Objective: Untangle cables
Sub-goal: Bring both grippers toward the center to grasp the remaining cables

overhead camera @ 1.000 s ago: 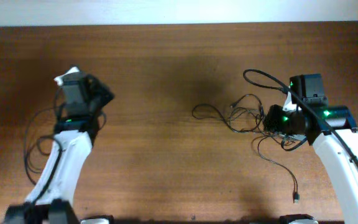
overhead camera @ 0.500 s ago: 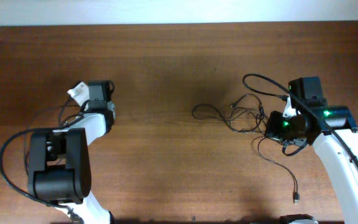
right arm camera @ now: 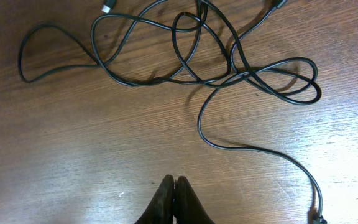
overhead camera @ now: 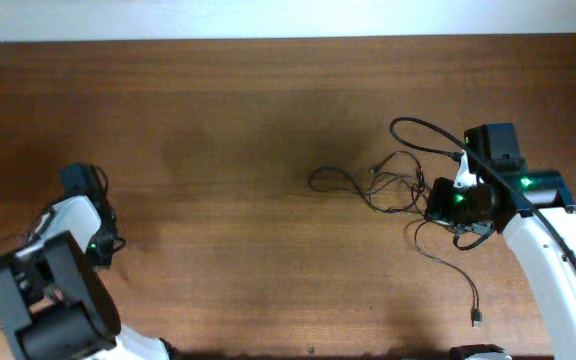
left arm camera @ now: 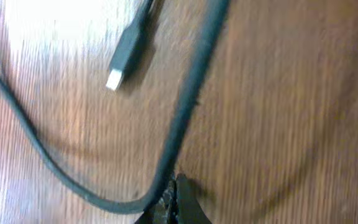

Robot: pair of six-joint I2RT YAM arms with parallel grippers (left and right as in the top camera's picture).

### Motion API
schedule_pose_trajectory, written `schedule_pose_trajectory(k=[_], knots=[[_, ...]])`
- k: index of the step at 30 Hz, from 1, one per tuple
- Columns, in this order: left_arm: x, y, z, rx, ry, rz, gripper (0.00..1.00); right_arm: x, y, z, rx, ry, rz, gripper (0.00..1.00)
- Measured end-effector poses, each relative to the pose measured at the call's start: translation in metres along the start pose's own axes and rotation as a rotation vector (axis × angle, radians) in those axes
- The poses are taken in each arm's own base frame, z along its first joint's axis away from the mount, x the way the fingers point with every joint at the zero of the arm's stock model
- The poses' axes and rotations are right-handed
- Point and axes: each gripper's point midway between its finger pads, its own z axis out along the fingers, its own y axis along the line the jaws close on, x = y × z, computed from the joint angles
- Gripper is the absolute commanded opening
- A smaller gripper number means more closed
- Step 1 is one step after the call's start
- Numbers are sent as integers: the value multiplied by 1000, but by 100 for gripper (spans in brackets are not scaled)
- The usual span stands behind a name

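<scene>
**Supervisor:** Report the position of the task items.

**Operator:** I read the thin black flexible cables [overhead camera: 393, 182] on the right half of the brown wooden desk [overhead camera: 248, 110]. They are loosely bunched and cross one another. One loop [overhead camera: 326, 180] reaches toward the middle of the desk. One strand runs toward the near edge and ends in a small plug [overhead camera: 478, 319]. In the overhead view the bunch lies just beside the wrist of the white right arm [overhead camera: 538, 250].

**Supervisor:** State of the right gripper?

**Operator:** In the right wrist view, the right gripper [right arm camera: 174, 190] has its two fingers pressed together with nothing between them. It sits over bare wood. The tangle lies ahead of the fingertips and apart from them. A single strand curves past on the right side.

**Supervisor:** State of the left gripper?

**Operator:** In the left wrist view, the left gripper [left arm camera: 174, 196] also has its fingers pressed together, close above the desk. A thicker black cord [left arm camera: 185, 118] bends just ahead of the fingertips. The picture is blurred, so I cannot tell whether the cord touches them. Beyond the cord lies a black connector with a pale tip [left arm camera: 124, 53]. I cannot tell which cable it belongs to. From overhead, the white left arm [overhead camera: 63, 260] is at the near left corner of the desk, well apart from the bunch.
</scene>
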Motion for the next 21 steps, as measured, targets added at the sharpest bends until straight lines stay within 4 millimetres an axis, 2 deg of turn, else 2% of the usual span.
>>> schedule_pose_trajectory(k=[1, 2, 3, 4, 5, 6, 8, 9, 10, 11, 12, 13, 14, 16, 18, 20, 21], knots=[[4, 0, -6, 22, 29, -6, 0, -1, 0, 0, -1, -3, 0, 5], [4, -15, -27, 146, 74, -10, 3, -1, 1, 0, -2, -5, 0, 5], [5, -35, -47, 286, 111, 15, 11, -1, 1, 0, -2, -6, 0, 6], [5, -48, -65, 393, 134, 41, 13, -1, 1, 0, -3, -6, 0, 11], [7, -63, -86, 508, 156, 78, 16, -2, 1, 0, -7, -7, 3, 16], [17, -85, -121, 689, 196, 151, 28, -2, 2, 0, -12, -5, 2, 17], [54, -118, -184, 983, 228, 381, 49, 0, 5, 0, -28, 2, 3, 27], [77, -128, -210, 1088, 223, 494, 57, -1, 6, 0, -35, 0, 2, 32], [101, -136, -234, 1183, 217, 600, 68, -3, 8, 0, -42, -6, 2, 32], [129, -139, -259, 1279, 197, 731, 73, -7, 11, 0, -56, -23, -4, 32], [149, -138, -274, 1332, 192, 806, 76, -10, 15, 0, -80, -35, -6, 33], [173, -134, -288, 1380, 173, 911, 86, -12, 20, 1, -105, -40, -10, 44], [190, -129, -295, 1397, 166, 972, 99, -12, 26, 3, -136, -34, -11, 46], [207, -124, -300, 1407, 139, 1046, 100, -18, 47, 12, -239, -20, -30, 45], [208, -123, -298, 1395, 118, 1063, 99, -26, 77, 44, -326, 26, -75, 45], [207, -122, -294, 1374, 109, 1070, 99, -25, 89, 66, -354, 68, -71, 45], [207, -122, -293, 1369, 109, 1071, 99, -32, 96, 80, -372, 73, -29, 45]])
